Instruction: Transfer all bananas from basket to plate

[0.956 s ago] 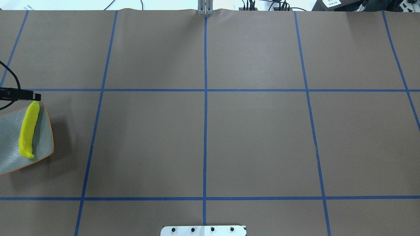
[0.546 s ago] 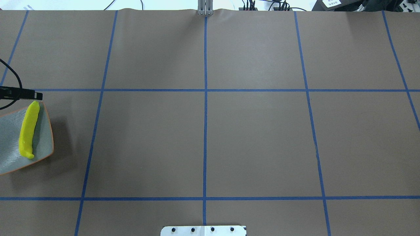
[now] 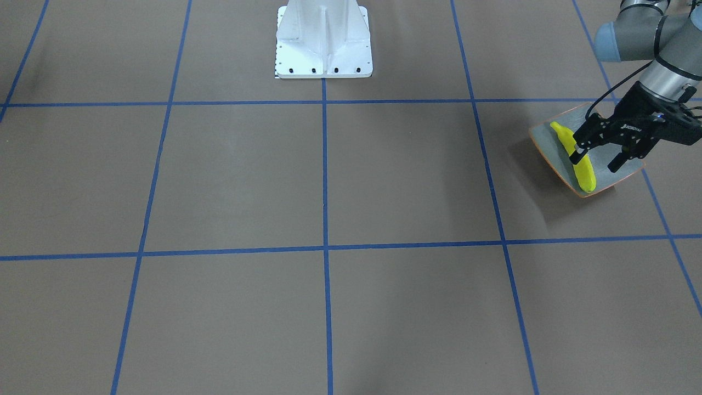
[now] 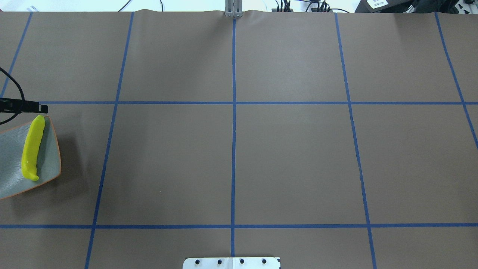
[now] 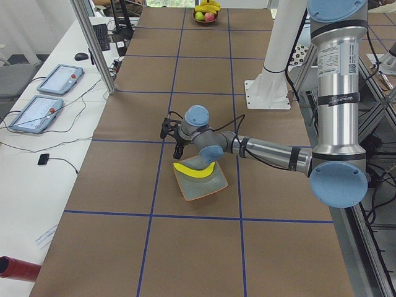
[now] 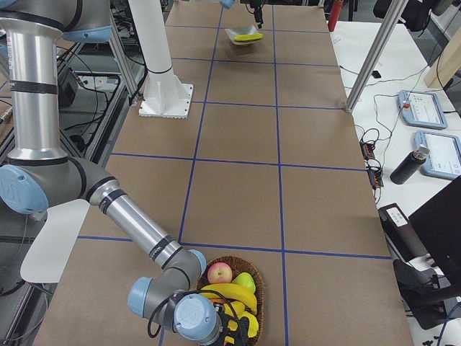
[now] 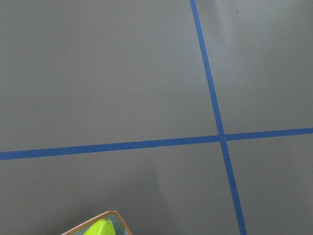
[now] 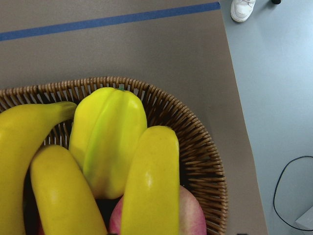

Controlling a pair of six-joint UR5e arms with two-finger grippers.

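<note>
One yellow banana (image 3: 584, 170) lies on the square grey-green plate (image 3: 545, 144) with an orange rim, at the table's left end. It also shows in the overhead view (image 4: 31, 149) on the plate (image 4: 11, 179). My left gripper (image 3: 595, 162) hovers over the plate, open and empty, one finger in front of the banana. The wicker basket (image 6: 258, 277) at the table's right end holds more bananas (image 6: 227, 292). The right wrist view shows three yellow bananas (image 8: 149, 181) close below. My right gripper (image 6: 234, 331) is right above the basket; it is open.
The basket also holds a red apple (image 6: 220, 272) and a yellow-green pepper (image 8: 107, 142). The white robot base (image 3: 323, 41) stands at mid table. Tablets (image 5: 59, 78) and a metal post (image 6: 367, 65) are along the far side. Blue tape lines grid the brown table cover.
My left gripper has stayed still. The banana and plate have not moved.
</note>
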